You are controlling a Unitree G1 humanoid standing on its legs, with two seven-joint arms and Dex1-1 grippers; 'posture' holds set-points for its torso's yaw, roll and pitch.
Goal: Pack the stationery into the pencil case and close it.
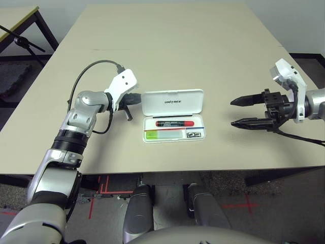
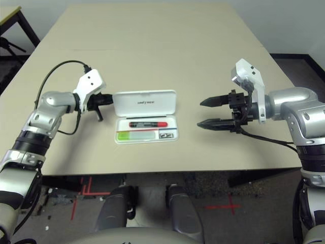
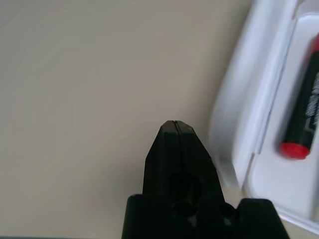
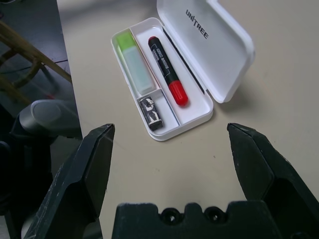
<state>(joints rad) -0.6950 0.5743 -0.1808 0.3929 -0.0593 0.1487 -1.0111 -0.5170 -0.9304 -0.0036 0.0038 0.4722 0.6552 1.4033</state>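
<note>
Black fingers of the left gripper (image 3: 174,130) are pressed together, empty, just beside the left edge of the open white pencil case (image 1: 173,101). Right gripper (image 1: 242,112) hangs fingers spread, well apart. Inside lie the red marker (image 1: 174,123), green highlighter (image 1: 163,134) and dark piece (image 1: 193,134), on the beige counter (image 1: 167,46).

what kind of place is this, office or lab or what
Probably a robotics lab or test room: a plain beige table holding just an open pencil case, red tape marks on the floor beneath it, and what looks like a tripod standing to one side.
</note>
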